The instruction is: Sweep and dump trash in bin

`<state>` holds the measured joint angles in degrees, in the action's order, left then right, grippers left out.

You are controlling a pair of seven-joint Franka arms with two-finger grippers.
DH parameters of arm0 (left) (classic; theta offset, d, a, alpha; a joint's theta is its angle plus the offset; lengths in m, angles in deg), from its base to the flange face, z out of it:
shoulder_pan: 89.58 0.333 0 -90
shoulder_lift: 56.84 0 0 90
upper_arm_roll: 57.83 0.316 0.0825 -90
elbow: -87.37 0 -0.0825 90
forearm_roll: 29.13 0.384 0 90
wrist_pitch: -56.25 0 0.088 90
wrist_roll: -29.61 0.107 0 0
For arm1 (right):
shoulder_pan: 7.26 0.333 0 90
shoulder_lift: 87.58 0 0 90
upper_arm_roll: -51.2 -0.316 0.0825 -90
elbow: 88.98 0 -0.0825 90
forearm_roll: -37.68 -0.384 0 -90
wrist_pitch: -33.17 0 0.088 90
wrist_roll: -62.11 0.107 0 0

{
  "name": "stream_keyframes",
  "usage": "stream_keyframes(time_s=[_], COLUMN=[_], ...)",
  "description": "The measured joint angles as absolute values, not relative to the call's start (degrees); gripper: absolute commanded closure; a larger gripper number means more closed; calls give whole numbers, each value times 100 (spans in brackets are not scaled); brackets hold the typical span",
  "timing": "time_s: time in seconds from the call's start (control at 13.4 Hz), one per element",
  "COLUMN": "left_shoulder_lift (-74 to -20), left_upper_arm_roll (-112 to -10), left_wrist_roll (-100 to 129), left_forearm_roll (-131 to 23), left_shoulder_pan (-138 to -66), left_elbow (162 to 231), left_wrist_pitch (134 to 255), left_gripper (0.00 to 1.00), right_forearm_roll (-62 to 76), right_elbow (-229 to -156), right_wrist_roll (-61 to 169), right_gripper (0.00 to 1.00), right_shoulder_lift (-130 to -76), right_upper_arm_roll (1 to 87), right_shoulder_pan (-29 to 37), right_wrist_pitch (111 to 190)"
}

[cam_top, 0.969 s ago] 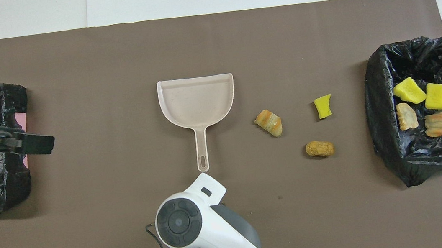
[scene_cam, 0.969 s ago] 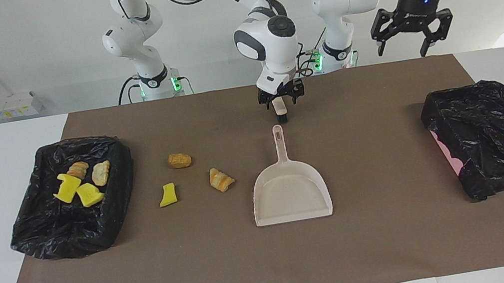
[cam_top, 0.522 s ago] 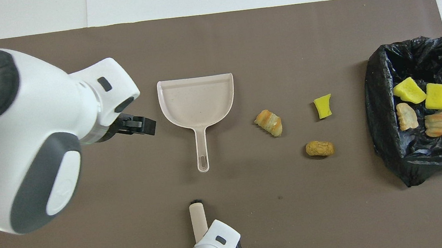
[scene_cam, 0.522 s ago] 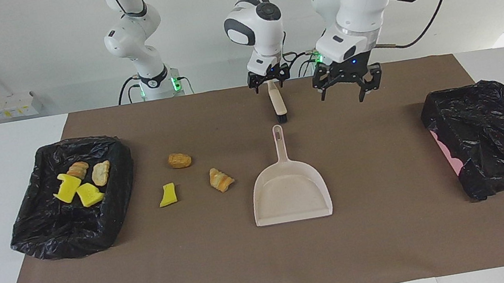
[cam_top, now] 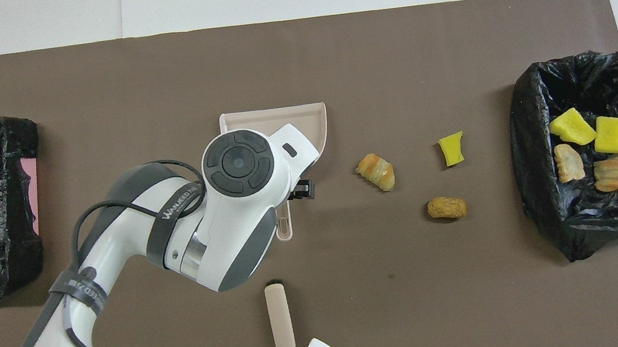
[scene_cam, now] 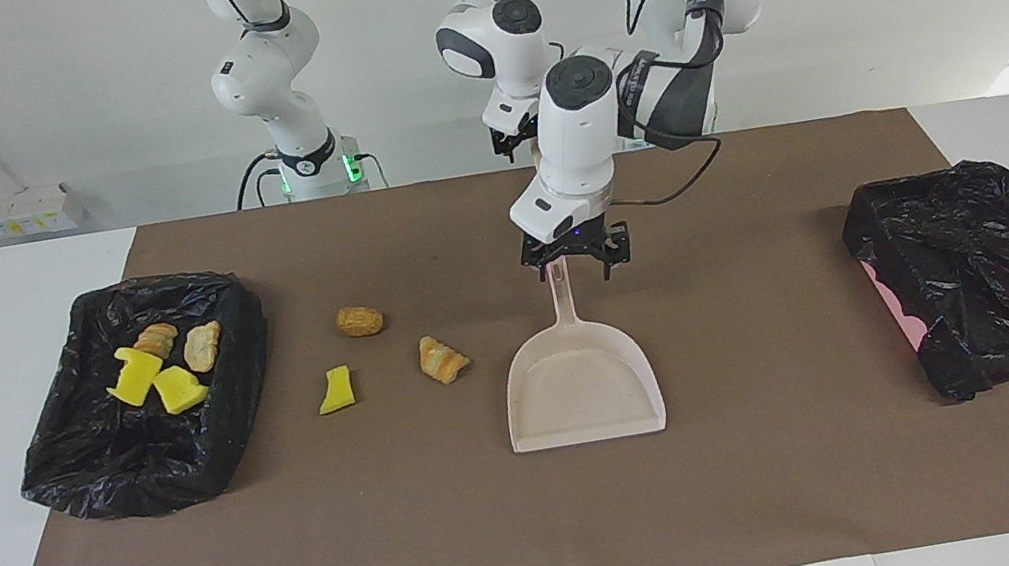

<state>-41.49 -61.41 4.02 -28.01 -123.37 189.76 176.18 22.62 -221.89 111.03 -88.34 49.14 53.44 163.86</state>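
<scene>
Fig.: left gripper (scene_cam: 576, 261), jaws spread, descends towards dustpan (scene_cam: 581, 382) handle, not yet clamped. Right gripper (scene_cam: 521, 141) at brush (cam_top: 280, 324); aperture unclear. Three trash pieces (scene_cam: 444, 358) on counter beside pan, four in bin (scene_cam: 79, 472). Next: clamp, sweep.

Overhead: the left arm (cam_top: 175, 237) covers the beige plastic dustpan (cam_top: 308, 116).
Three trash lumps (cam_top: 376, 172) lie on the brown paper mat (cam_top: 329, 53); four more lie in the black-lined bin (cam_top: 527, 129). A beige brush handle (cam_top: 280, 324) lies nearer to the robots.
</scene>
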Motion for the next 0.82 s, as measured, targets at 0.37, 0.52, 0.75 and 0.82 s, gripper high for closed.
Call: stream_keyframes(time_s=[0.37,0.52,0.75,0.82], left_shoulder_lift=[-4169,-4183,-4183,-4184], left_upper_arm_roll=[-6143,-6144,-6144,-6142], left_wrist_roll=[19,-81,-228,-270], left_forearm_roll=[-2800,-2800,-2801,-2801], left_shoulder_pan=[-12402,-12419,-12450,-12450], left_elbow=[19544,19680,19757,19759], left_wrist_pitch=[18124,18211,18336,18336], left_gripper=[1,6,43,60], right_forearm_roll=[2161,2149,2103,2103], right_elbow=[-22213,-22205,-22185,-22176], right_wrist_roll=[11300,11366,11492,11509], right_gripper=[100,100,100,100], right_shoulder_lift=[-8834,-8835,-8828,-8803], right_upper_arm_roll=[4912,4914,4955,4958], right_shoulder_pan=[5474,5469,5370,5235], right_wrist_pitch=[16396,16396,16363,16272])
